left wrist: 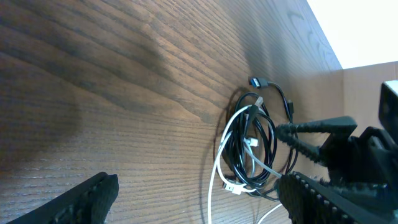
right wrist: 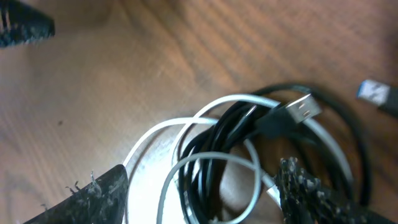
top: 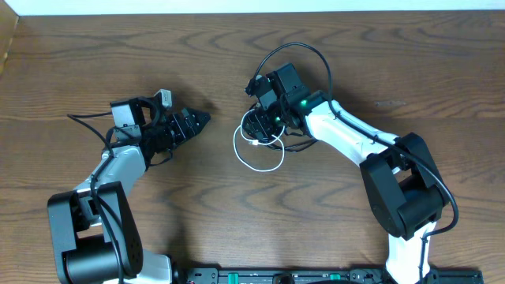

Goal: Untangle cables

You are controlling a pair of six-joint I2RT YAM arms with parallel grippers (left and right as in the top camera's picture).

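Observation:
A black cable (right wrist: 219, 140) and a white cable (right wrist: 186, 163) lie coiled together on the wooden table. In the overhead view the white cable (top: 260, 168) loops out below the black coil (top: 251, 125). A black USB plug (right wrist: 301, 109) lies on top of the bundle. My right gripper (right wrist: 199, 199) is open, with one finger on each side of the bundle and just above it; it also shows in the overhead view (top: 259, 126). My left gripper (top: 199, 120) is open and empty, left of the cables and pointing at them. In the left wrist view the left gripper (left wrist: 199, 199) faces the tangle (left wrist: 249, 146).
The thicker black wire of the right arm (top: 304, 49) arches above its wrist. A second small plug (left wrist: 255, 81) lies at the far edge of the bundle. The table's back edge (top: 252, 14) meets a white wall. The left arm base (top: 87, 229) and right arm base (top: 406, 197) stand near the front.

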